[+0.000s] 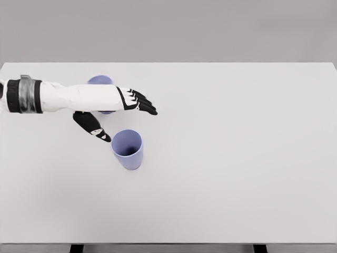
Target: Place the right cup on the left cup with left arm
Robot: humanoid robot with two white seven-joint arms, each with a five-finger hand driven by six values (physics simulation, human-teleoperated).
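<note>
**Left hand open above the table, both cups standing free**

Going left to right, here's what you've got.

Your left arm [63,97] comes in from the left edge, white shell with a dark grey band near the wrist end at the frame border, lying almost level across the picture.

The far cup [100,80] sits right behind that forearm. You only see part of its lilac rim above the arm and a sliver of its body below (the rest is hidden by the arm). Can't tell if arm and cup touch.

Your left hand [118,110] has black fingers [143,103] stretched out straight, pointing right, and the thumb [93,126] splayed down and away from them. Spread wide, nothing in it.

The near cup [127,149] stands upright on the white table [237,158], just below and right of the thumb tip, with a small gap showing between them. Plain lilac-blue tumbler, no handle, wide round mouth facing up, walls tapering to a narrower base, inside looks a shade darker. It sits nearer you than the far cup and a bit to its right, the two well apart.

Right arm isn't visible.
</note>
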